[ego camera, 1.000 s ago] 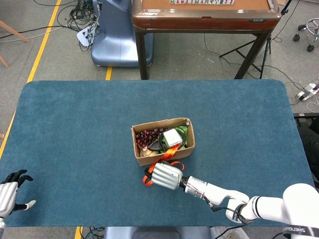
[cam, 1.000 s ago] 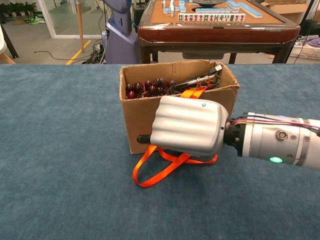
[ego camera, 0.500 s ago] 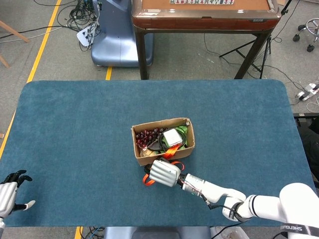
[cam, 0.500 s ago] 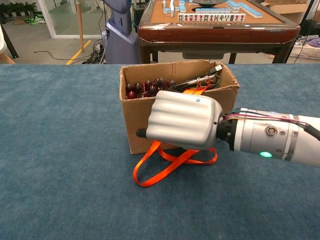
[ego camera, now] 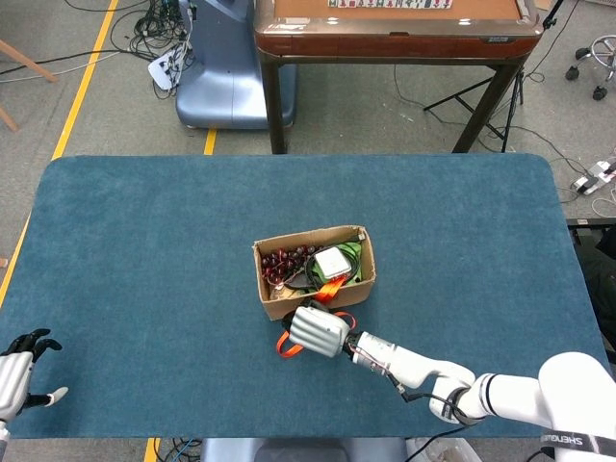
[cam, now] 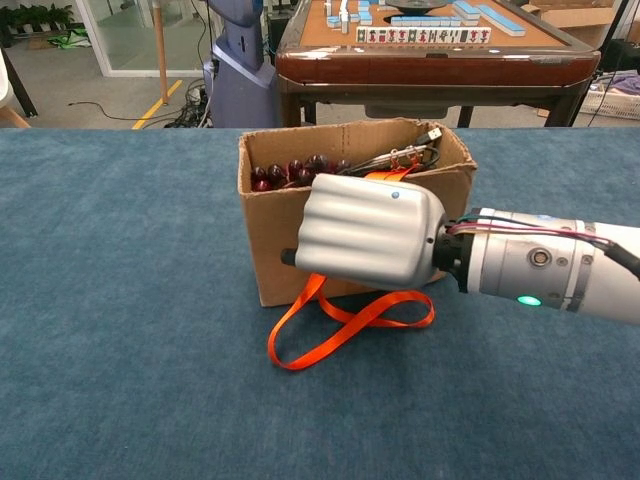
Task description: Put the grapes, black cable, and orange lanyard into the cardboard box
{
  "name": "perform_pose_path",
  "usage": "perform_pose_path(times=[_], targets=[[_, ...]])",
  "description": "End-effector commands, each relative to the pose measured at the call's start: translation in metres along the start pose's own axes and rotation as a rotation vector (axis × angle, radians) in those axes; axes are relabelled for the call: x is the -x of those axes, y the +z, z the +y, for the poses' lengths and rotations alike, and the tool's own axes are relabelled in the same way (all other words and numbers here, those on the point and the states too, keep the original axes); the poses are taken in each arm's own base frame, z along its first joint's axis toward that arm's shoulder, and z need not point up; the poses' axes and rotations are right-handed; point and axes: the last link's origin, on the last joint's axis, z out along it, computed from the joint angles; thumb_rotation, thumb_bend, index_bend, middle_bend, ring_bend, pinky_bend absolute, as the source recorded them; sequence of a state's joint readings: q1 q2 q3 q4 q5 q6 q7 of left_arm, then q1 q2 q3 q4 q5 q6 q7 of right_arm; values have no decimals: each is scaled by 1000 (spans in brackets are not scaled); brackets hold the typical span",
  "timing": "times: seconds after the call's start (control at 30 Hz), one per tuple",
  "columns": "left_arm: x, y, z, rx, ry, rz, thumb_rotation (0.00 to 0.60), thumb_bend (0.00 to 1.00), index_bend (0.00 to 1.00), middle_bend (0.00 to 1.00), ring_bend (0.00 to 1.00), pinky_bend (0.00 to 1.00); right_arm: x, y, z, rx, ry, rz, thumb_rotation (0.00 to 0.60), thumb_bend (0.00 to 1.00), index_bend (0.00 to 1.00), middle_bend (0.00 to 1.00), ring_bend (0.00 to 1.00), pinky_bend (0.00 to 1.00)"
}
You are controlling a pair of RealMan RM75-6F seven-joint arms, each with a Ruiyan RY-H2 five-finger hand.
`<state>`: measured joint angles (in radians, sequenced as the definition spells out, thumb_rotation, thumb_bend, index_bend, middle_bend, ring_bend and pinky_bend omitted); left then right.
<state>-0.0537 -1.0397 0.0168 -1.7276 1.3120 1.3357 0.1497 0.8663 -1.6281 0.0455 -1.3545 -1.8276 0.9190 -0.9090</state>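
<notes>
The cardboard box (ego camera: 277,304) (cam: 265,240) stands mid-table. Dark red grapes (ego camera: 278,264) (cam: 290,172) lie in its left end, and a black cable (ego camera: 306,279) (cam: 372,163) is coiled beside them. The orange lanyard (ego camera: 287,346) (cam: 353,321) runs from inside the box over the front wall, and its loops lie on the cloth in front. My right hand (ego camera: 320,331) (cam: 370,232) is against the box's front wall, back toward the cameras, fingers curled in and hidden, gripping the lanyard. At the table's near left corner my left hand (ego camera: 17,371) is empty, fingers apart.
A white adapter (ego camera: 332,262) and something green also lie in the box. Blue cloth covers the table (ego camera: 144,241). Beyond the far edge stand a wooden mahjong table (ego camera: 395,24) and a blue machine base (ego camera: 226,77).
My right hand has risen and moved closer to the box's front wall, drawing the lanyard's upper part with it. The box has shifted slightly. The left hand has not moved.
</notes>
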Motion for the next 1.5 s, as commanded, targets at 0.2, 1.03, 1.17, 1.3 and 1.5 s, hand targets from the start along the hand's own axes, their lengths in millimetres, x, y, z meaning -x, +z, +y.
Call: perform_pose_path(times=[0.2,1.03,1.17,1.3,1.5], targets=[[0,0,-1,-2,-3,-2,600,8,340,173,158,361,0,1,-2,-22,-27,44,600,144,580,984,978,1000],[-1,-2,0,4,0,1,600,9,340,174,158,362,3,7,-5,-130,-188,102,600,144,558,984,978,1000],[-1,-1,0,3,2,-1,600,9,340,174,158,362,3,9,-6,-138,-208,115,600,143,558,984,978,1000],[-1,-2,-1,3,2,-4,600,9,340,174,159,362,4,10,-6,-140,-215,116,600,143,558,984,978,1000],[-1,-1,-1,3,4,-4,600,9,340,174,158,362,5,11,-5,-131,-215,102,600,206,558,984,977,1000]])
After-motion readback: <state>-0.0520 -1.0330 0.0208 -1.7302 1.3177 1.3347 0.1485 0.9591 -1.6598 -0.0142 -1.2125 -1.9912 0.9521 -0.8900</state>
